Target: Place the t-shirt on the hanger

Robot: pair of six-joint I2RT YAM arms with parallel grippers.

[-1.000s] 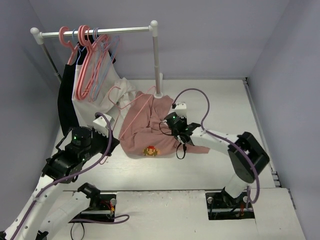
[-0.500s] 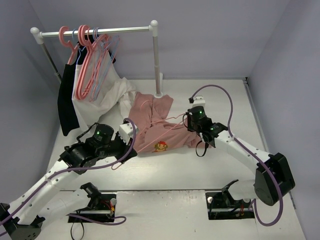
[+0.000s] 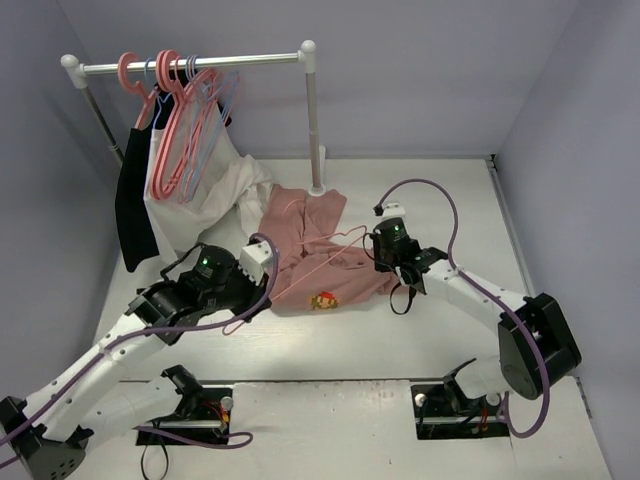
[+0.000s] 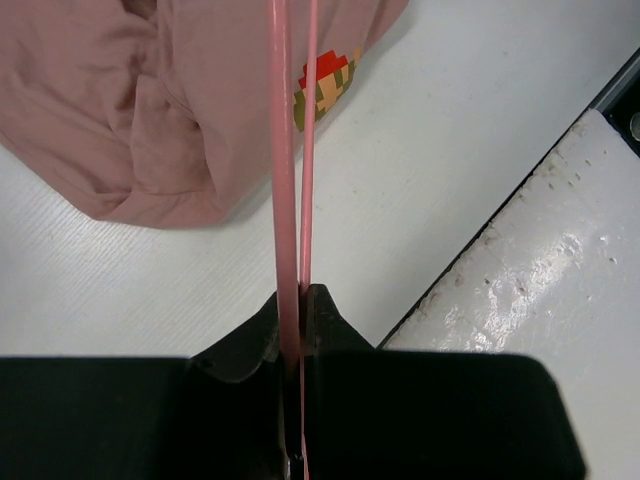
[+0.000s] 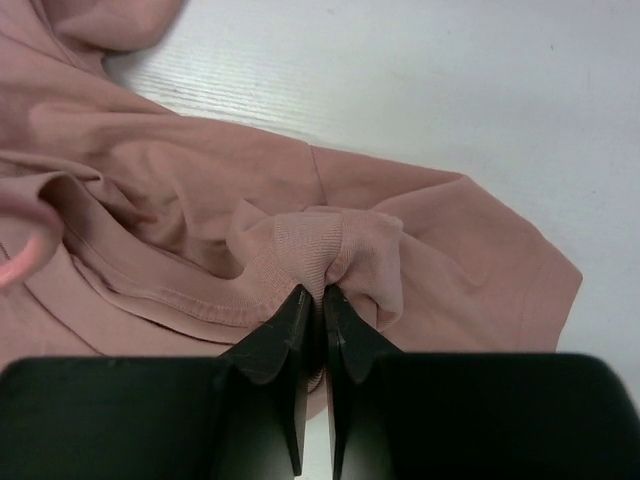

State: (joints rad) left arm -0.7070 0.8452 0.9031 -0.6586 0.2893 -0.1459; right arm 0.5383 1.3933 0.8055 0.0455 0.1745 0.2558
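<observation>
The right hand (image 5: 320,297) has edged left, pinching a ribbed fold of the one crumpled t-shirt (image 3: 310,218); the left hand (image 4: 297,302) clamps two thin rods of the hanger (image 4: 283,180).

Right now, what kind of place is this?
Probably a robot test booth: plain lilac walls, a small clothes rail on a white table, and the left arm and right arm bolted at its near edge.

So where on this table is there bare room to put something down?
Bare table lies at the far right, between the t-shirt, the right arm and the wall. Another strip runs along the near side, between the t-shirt's print and the arms' bases. The far left is crowded: rack, hangers, and the white garment reaching the t-shirt.
</observation>
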